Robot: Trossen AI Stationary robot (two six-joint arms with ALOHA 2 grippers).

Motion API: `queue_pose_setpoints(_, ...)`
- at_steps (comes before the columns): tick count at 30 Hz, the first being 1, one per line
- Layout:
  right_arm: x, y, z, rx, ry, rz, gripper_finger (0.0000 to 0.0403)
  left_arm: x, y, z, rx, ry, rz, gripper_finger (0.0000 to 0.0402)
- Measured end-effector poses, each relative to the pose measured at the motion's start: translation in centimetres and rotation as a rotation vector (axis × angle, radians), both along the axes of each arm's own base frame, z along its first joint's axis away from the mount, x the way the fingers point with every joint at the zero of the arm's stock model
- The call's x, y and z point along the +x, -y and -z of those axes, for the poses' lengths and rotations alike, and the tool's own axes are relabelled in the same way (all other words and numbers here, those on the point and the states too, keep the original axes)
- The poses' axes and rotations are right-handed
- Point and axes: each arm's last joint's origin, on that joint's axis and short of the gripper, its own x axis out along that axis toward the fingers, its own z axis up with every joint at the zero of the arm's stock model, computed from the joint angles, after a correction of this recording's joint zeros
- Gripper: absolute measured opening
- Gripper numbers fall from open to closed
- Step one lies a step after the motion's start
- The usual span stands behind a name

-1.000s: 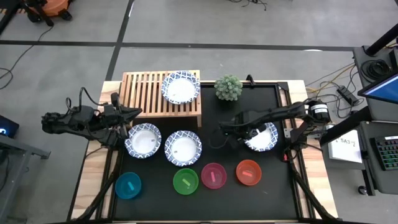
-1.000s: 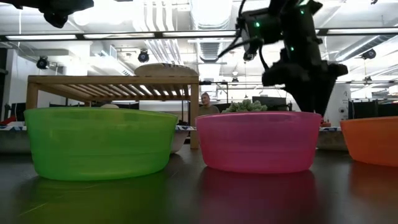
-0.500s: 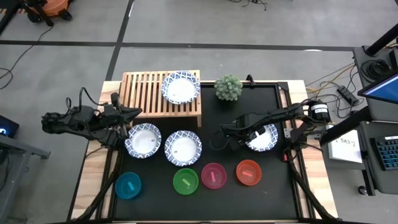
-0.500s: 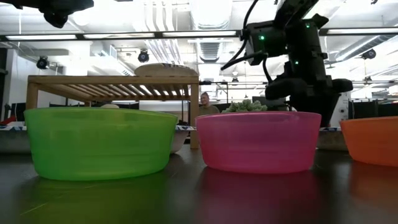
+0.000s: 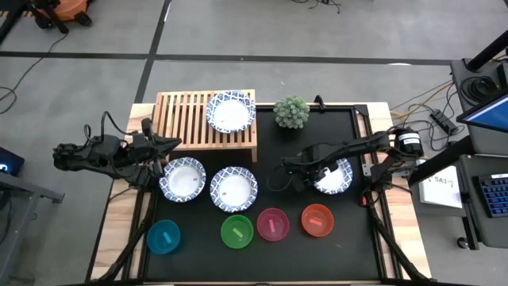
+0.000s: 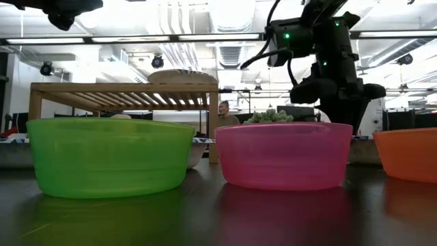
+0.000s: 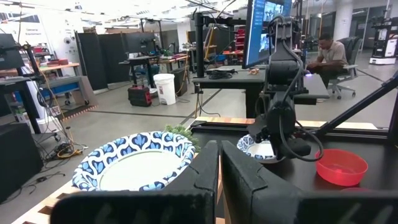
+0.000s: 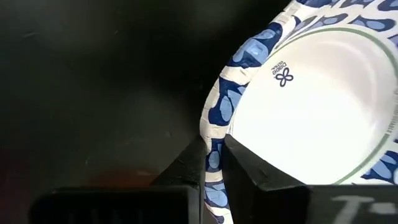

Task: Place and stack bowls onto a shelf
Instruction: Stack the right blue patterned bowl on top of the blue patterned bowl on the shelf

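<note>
the right pincer [image 8: 214, 155] pinches the rim of a white bowl [image 5: 335, 175] on the tabletop [image 5: 349, 238], the plant [image 5: 291, 112] and red bowl [image 5: 317, 220] near. the left pincer [image 7: 219, 168], pressed together, waits beside the shelf [image 5: 186, 119].

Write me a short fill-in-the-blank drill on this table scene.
The low light-wood slatted shelf holds ____ white blue-rimmed paper bowl.
The right tool is shut on a white blue-rimmed bowl's ____.
The small plastic bowl between the green one and the red one is ____.

Answers: one; rim; pink
</note>
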Motion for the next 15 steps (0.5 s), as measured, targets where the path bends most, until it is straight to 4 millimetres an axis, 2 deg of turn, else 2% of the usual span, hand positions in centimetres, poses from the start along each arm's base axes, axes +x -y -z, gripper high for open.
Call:
queue_pose_setpoints(6, 0.7, 0.0, -3.6, 0.006, 0.125, -0.066, 0.0029, 0.0, 0.0, 0.0, 0.0, 0.0, 0.0, 0.0)
queue_pose_setpoints(11, 1.0, -0.1, -8.0, -0.019, 0.294, -0.122, 0.0028, 0.0, 0.0, 0.0, 0.0, 0.0, 0.0, 0.0)
queue_pose_setpoints(15, 0.6, -0.4, -11.4, -0.104, 0.417, -0.162, 0.0028, 0.0, 0.0, 0.0, 0.0, 0.0, 0.0, 0.0)
